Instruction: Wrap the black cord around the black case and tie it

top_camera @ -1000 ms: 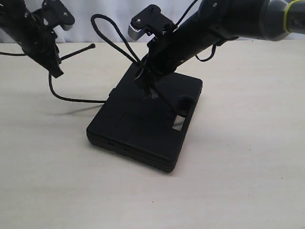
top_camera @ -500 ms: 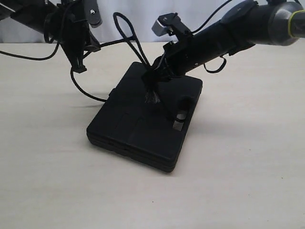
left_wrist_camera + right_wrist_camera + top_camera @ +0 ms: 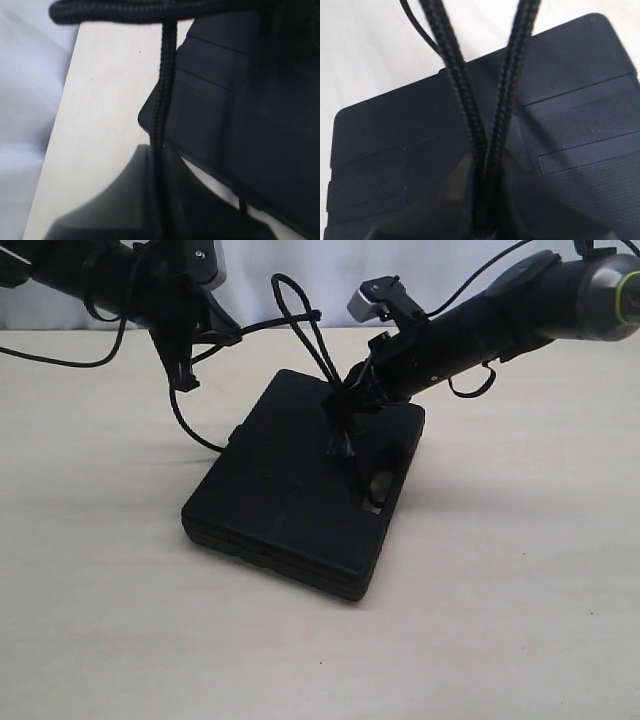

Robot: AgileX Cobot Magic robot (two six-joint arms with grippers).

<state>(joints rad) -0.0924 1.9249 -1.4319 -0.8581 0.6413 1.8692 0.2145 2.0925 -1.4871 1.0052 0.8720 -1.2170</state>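
Over the far right part of the black case [image 3: 290, 490], the right claw [image 3: 345, 405] is clamped on the black cord [image 3: 449, 65]. It pinches two strands of the narrow loop together, just above the frayed knot [image 3: 340, 445] that hangs over the lid. The loop stands up and leans to the far left. There the left claw [image 3: 185, 365] is closed on another stretch of the same cord, held high off the counter [image 3: 500, 590]. From that claw one run drops to the counter and disappears at the case's left side. A second run reaches across to the loop, though I cannot tell whether it passes through.

The wrap looks largely laid, so I judge this to be the tying step. The next move would call for the left claw to carry its end through the held loop and pull it snug while the right claw lets go of the loop.

The cord is thick, braided and matte. The case lies flat at mid-counter, ribbed along its sides, with its handle slot [image 3: 378, 485] on the right.
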